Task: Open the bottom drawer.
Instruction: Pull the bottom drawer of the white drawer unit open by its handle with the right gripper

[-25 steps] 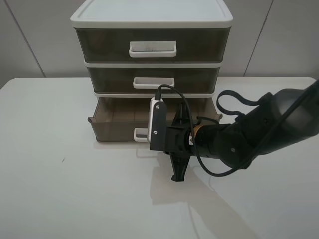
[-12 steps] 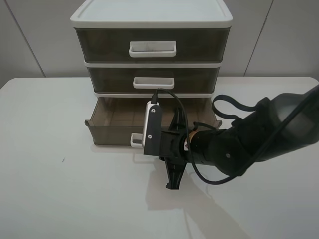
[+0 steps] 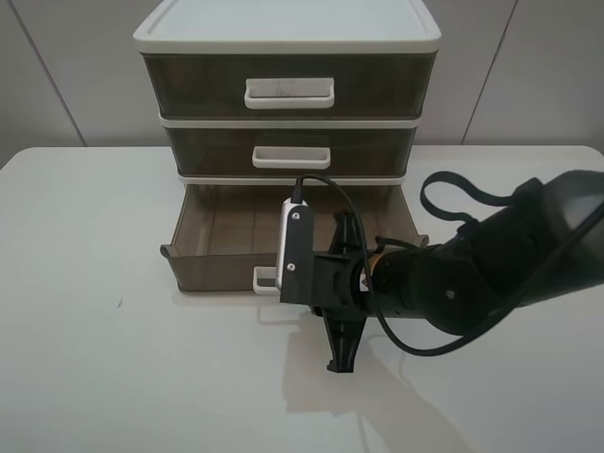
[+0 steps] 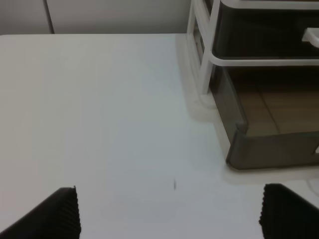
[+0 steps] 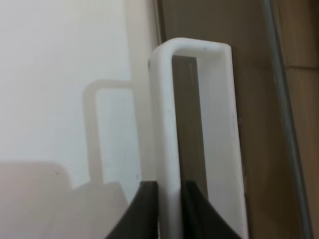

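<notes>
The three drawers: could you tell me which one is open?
The bottom drawer, jutting forward from the white frame; the middle drawer and top drawer sit flush.

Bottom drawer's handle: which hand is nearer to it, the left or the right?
Right. The right hand grips the bottom drawer's handle between its fingers; the left hand hangs open over the table, apart from the bottom drawer.

The bottom drawer [image 3: 203, 255] is smoky dark brown and translucent, with a faint grid of lines on its floor and a white handle [image 5: 167, 124]. The unit's frame [image 3: 283, 33] is white, as is the plain desk [image 3: 104, 377]. The right tool [image 5: 169, 206] is black. The left tool [image 4: 169, 214] is black too, with finely ribbed pads [image 4: 62, 216].
</notes>
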